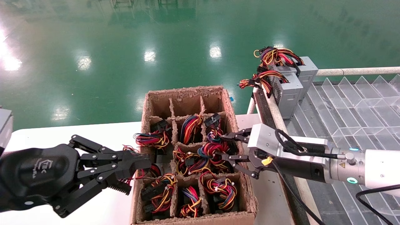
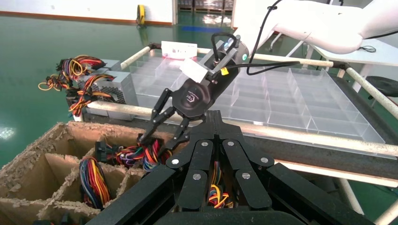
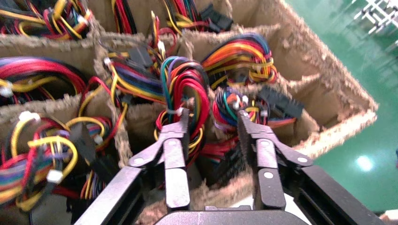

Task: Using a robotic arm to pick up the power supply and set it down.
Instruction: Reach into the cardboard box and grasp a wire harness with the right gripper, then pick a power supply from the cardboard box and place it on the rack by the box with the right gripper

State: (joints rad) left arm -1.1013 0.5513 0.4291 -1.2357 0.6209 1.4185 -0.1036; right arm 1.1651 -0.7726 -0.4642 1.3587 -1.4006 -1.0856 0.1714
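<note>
A brown cardboard box [image 1: 145, 106] with pulp dividers holds several power supplies; only their wire bundles show, the grey bodies are hidden. My right gripper [image 1: 224, 146] hangs open over the middle cell on the box's right side. Its fingertips [image 3: 182, 117] straddle the red, blue and yellow wire bundle of the power supply [image 1: 210, 149] there, among the wires [image 3: 187, 86], with the jaws apart and not closed on them. The left wrist view shows that same right gripper [image 2: 152, 144] from the front. My left gripper [image 1: 142, 162] sits shut at the box's left wall [image 2: 213, 119].
Two grey power supplies [image 1: 289, 90] with wire bundles stand at the far corner of a clear divided tray [image 1: 343, 109] to the right, also in the left wrist view as grey boxes [image 2: 117, 82]. A white rail [image 1: 275, 112] runs between box and tray. The box's back row of cells is bare.
</note>
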